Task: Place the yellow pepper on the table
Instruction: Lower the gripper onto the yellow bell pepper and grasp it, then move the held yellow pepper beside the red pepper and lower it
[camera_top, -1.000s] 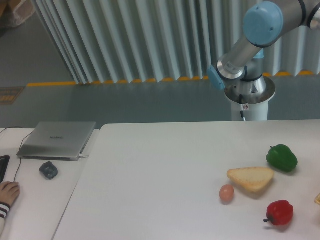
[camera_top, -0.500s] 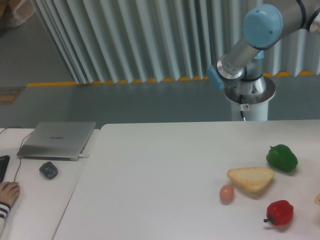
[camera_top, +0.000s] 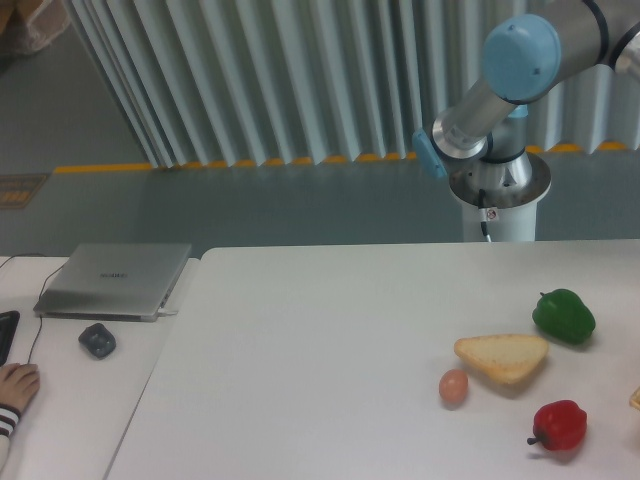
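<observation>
The yellow pepper is out of view. The white table (camera_top: 320, 340) fills the lower part of the camera view. Only the arm's elbow and upper links (camera_top: 500, 70) show at the top right, above its base (camera_top: 498, 190) behind the table's far edge. The gripper itself is outside the frame.
On the table's right side lie a green pepper (camera_top: 564, 316), a tan bread slice (camera_top: 503, 358), a small egg (camera_top: 453, 386) and a red pepper (camera_top: 560, 425). A narrower desk at the left holds a grey laptop (camera_top: 115, 279), a dark mouse-like object (camera_top: 97, 340) and a person's hand (camera_top: 15, 388).
The arm's elbow has shifted slightly down and to the left. Nothing on the table has moved.
</observation>
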